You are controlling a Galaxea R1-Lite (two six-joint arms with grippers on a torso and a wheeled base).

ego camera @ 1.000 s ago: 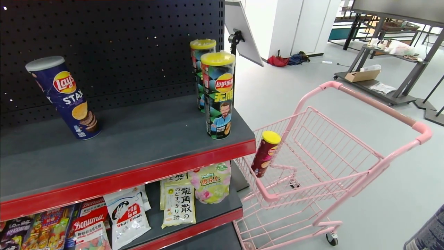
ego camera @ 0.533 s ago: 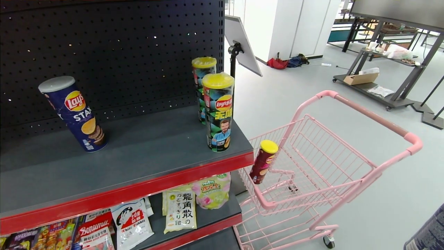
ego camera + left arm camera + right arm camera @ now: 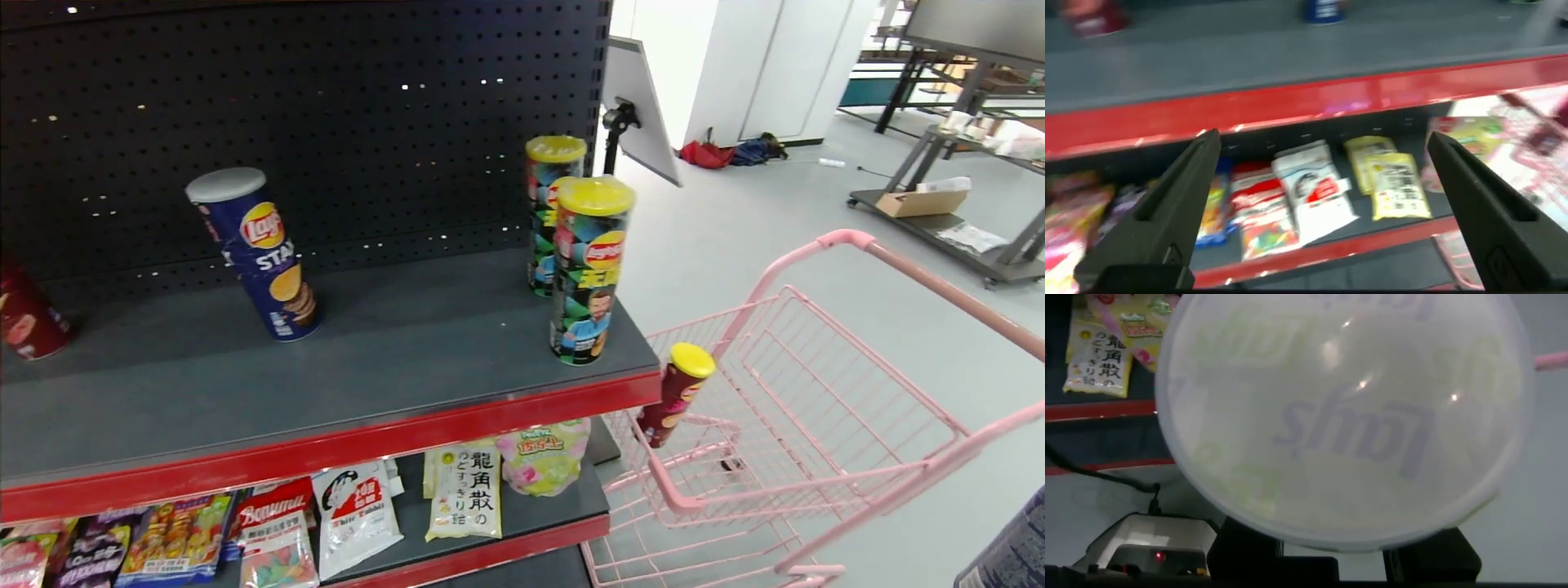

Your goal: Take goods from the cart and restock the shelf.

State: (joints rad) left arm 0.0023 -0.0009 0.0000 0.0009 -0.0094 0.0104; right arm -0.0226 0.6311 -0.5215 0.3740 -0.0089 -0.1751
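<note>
Four chip cans standing on the grey upper shelf (image 3: 343, 384) in the head view: red can (image 3: 24, 322) at 9 o'clock, blue can (image 3: 253, 253) between 9 and 10 o'clock and well apart from it, two yellow-lidded green cans (image 3: 592, 269) near the centre toward 1 to 2 o'clock, one just behind the other at the shelf end nearest the cart. Wide bare stretch between blue and green, likely room for incoming stock.

Pink cart (image 3: 849, 239) from 2 to 5 o'clock, with a maroon can (image 3: 673, 396) at 4 o'clock tilted against the near corner wires, propped there rather than standing.

Held can (image 3: 1012, 543) at the far 4 o'clock corner, off the floor, clear lid (image 3: 1343, 416) turned to the right wrist camera. Right gripper (image 3: 1335, 563) apparently with fingers pinching the can's body, probably to leave the base free for setting down.

Left gripper (image 3: 1323, 204) empty, fingers (image 3: 1167, 212) spread wide, facing the snack bags (image 3: 1306, 192) on the lower shelf, seemingly idle during the right arm's carry.
</note>
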